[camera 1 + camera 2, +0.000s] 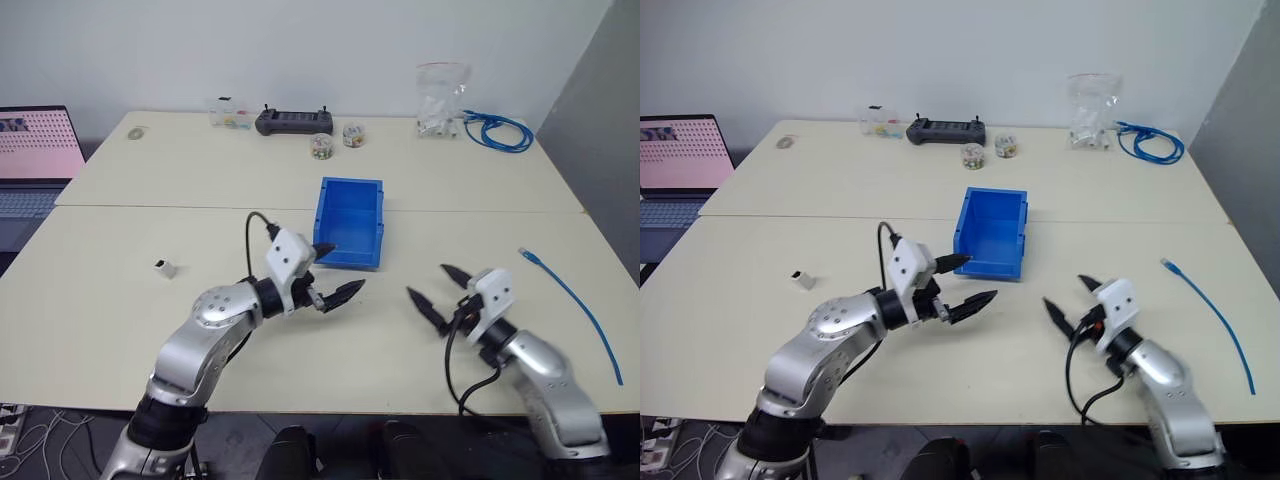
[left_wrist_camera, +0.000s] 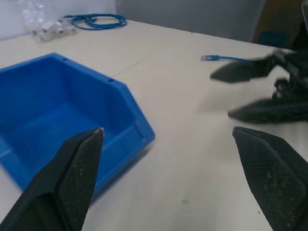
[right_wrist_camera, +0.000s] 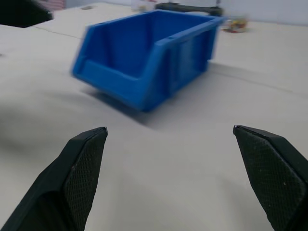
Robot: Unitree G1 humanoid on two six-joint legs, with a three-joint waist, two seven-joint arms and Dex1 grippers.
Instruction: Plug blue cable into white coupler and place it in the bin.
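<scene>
**Two Arms Hover Over a Pale Desk, Both End Effectors Spread and Empty**

A wide cream-coloured desk, made of two tops butted together along a visible seam, stands against a plain white wall, with a grey partition closing the room on the right. The small rectangular bright-blue plastic bin sits near the middle of the desk, just in front of the seam, empty, its sloped lip facing the robot. The left end effector is held above the surface just in front of the bin's lip, its two black fingers spread apart and gripping nothing. The right end effector is held to the right of it, fingers likewise released and empty, pointing toward the left one. The long thin light-blue network cable lies loose on the right side of the desk, its clear plug end toward the far side, well apart from both arms. The tiny white boxy coupler rests alone on the left side of the desk. Along the far edge stand a black handheld controller, small clear containers, a clear bag of small white parts and a coiled bundle of blue cable. An open laptop with a pink screen sits beyond the desk's left edge.
</scene>
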